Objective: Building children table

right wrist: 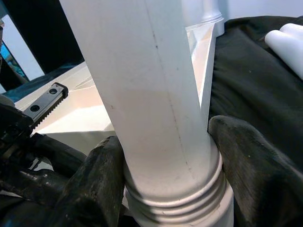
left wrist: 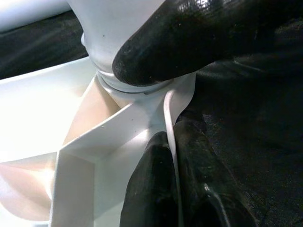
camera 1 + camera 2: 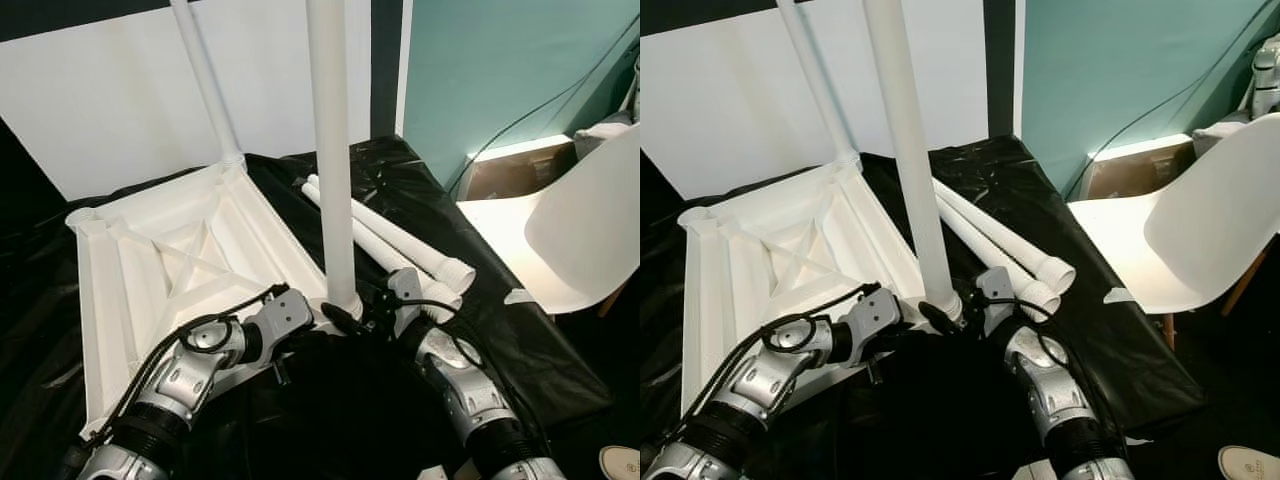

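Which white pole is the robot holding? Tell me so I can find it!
Find the white upside-down tabletop on the black sheet. At its nearest corner a leg stands upright, with the right gripper shut round its base and the left gripper at the corner. The far leg stands untouched, and two loose legs lie flat beside the tabletop.

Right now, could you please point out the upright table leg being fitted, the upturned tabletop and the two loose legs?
Upright table leg (image 3: 330,150), left eye view, mid-shaft.
Upturned tabletop (image 3: 150,270), left eye view, ribbed underside.
Loose legs (image 3: 400,240), left eye view, upper one's shaft.
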### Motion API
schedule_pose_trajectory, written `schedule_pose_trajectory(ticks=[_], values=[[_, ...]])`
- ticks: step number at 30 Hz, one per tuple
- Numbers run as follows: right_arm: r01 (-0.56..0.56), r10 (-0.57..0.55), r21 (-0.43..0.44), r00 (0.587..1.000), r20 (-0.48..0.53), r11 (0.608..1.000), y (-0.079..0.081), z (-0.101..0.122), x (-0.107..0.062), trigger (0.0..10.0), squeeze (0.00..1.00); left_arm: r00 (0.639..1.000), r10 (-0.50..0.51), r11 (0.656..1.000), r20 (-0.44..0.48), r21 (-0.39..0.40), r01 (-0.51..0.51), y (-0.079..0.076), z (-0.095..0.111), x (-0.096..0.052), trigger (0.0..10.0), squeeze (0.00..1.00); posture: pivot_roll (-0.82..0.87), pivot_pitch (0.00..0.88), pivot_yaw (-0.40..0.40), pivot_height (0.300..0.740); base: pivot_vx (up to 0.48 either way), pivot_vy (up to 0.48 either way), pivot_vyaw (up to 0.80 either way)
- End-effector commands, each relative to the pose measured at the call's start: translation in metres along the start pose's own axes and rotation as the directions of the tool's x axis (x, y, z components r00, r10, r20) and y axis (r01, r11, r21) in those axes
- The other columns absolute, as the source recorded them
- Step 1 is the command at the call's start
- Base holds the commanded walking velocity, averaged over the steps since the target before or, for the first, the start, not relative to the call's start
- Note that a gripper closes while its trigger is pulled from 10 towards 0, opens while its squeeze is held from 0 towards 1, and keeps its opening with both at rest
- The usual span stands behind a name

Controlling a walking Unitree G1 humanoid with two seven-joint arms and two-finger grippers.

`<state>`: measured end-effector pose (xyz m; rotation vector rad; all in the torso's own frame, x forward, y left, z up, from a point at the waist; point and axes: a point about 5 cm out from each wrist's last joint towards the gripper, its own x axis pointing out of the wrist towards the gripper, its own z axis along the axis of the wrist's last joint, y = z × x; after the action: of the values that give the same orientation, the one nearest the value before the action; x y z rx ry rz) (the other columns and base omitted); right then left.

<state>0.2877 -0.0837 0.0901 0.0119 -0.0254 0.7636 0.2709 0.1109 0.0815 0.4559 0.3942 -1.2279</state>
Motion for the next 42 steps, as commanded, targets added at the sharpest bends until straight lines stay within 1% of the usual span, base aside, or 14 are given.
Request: schedule_pose_trajectory(ticks=[1,7,8,12,17,18,23,24,25,31,32,33,34,42], values=[[0.002,-0.002,-0.001,1.000,0.019,1.000,0.003,0.011,0.013,9.9,0.00,0.970,-0.223,0.970,-0.097,-0.122,0.211,-0.045,-0.036,0.024,10.0,0.00,0.08,0.000,0.052,0.740,0.000,0.000,0.00],[-0.138,0.135,-0.061,0.989,-0.052,0.989,-0.004,0.008,0.005,10.0,0.00,0.971,-0.221,0.970,-0.095,-0.124,0.208,-0.045,-0.036,0.024,10.0,0.00,0.07,0.000,0.055,0.740,0.000,0.000,0.00],[-0.172,0.166,-0.086,0.983,-0.072,0.981,-0.009,0.009,0.002,10.0,0.42,0.970,-0.222,0.970,-0.096,-0.124,0.210,-0.045,-0.036,0.024,10.0,0.00,0.07,0.000,0.055,0.740,0.000,0.000,0.00],[-0.271,0.249,-0.157,0.958,-0.145,0.950,-0.028,0.014,-0.002,10.0,0.00,0.969,-0.226,0.970,-0.097,-0.119,0.214,-0.044,-0.036,0.025,10.0,0.00,0.06,0.000,0.058,0.740,0.000,0.000,0.00],[-0.315,0.277,-0.208,0.941,-0.193,0.926,-0.046,0.025,0.001,10.0,0.00,0.970,-0.225,0.970,-0.094,-0.114,0.214,-0.043,-0.034,0.026,10.0,0.00,0.06,0.000,0.052,0.740,0.000,0.000,0.00],[-0.317,0.277,-0.209,0.940,-0.199,0.925,-0.049,0.026,0.002,10.0,1.00,0.970,-0.223,0.970,-0.093,-0.115,0.212,-0.043,-0.034,0.026,10.0,0.00,0.07,0.000,0.047,0.740,0.000,0.000,0.00],[-0.338,0.299,-0.196,0.932,-0.203,0.920,-0.050,0.029,0.004,10.0,1.00,0.972,-0.217,0.971,-0.090,-0.119,0.206,-0.043,-0.034,0.026,10.0,0.00,0.08,0.000,0.042,0.740,0.000,0.000,0.00],[-0.353,0.313,-0.195,0.927,-0.208,0.915,-0.050,0.030,0.005,10.0,0.28,0.973,-0.214,0.972,-0.089,-0.121,0.203,-0.043,-0.034,0.025,10.0,0.00,0.08,0.000,0.040,0.740,0.000,0.000,0.00],[-0.383,0.339,-0.193,0.913,-0.227,0.903,-0.049,0.030,0.005,10.0,0.00,0.973,-0.211,0.972,-0.089,-0.125,0.199,-0.043,-0.035,0.025,10.0,0.00,0.08,0.000,0.040,0.740,0.000,0.000,0.00],[-0.455,0.399,-0.177,0.874,-0.278,0.873,-0.049,0.025,0.002,9.6,0.00,0.975,-0.206,0.972,-0.089,-0.131,0.194,-0.044,-0.036,0.023,10.0,0.00,0.10,0.000,0.035,0.740,0.000,0.000,0.00],[-0.471,0.414,-0.164,0.863,-0.290,0.867,-0.049,0.023,0.000,3.7,0.00,0.975,-0.205,0.972,-0.088,-0.131,0.193,-0.044,-0.036,0.023,10.0,0.00,0.10,0.000,0.035,0.740,0.000,0.000,0.00],[-0.471,0.414,-0.164,0.863,-0.290,0.867,-0.049,0.023,0.000,3.7,0.00,0.975,-0.205,0.972,-0.088,-0.131,0.193,-0.044,-0.036,0.023,10.0,0.00,0.10,0.000,0.035,0.740,0.000,0.000,0.00],[-0.494,0.434,-0.140,0.844,-0.316,0.858,-0.052,0.020,-0.003,0.0,0.00,0.975,-0.206,0.972,-0.089,-0.131,0.193,-0.044,-0.036,0.023,10.0,0.00,0.10,0.000,0.037,0.740,0.000,0.000,0.00],[-0.476,0.422,-0.124,0.853,-0.307,0.871,-0.057,0.021,-0.008,0.0,0.00,0.973,-0.212,0.972,-0.093,-0.127,0.199,-0.044,-0.036,0.022,10.0,0.00,0.09,0.000,0.044,0.740,0.000,0.000,0.00]])
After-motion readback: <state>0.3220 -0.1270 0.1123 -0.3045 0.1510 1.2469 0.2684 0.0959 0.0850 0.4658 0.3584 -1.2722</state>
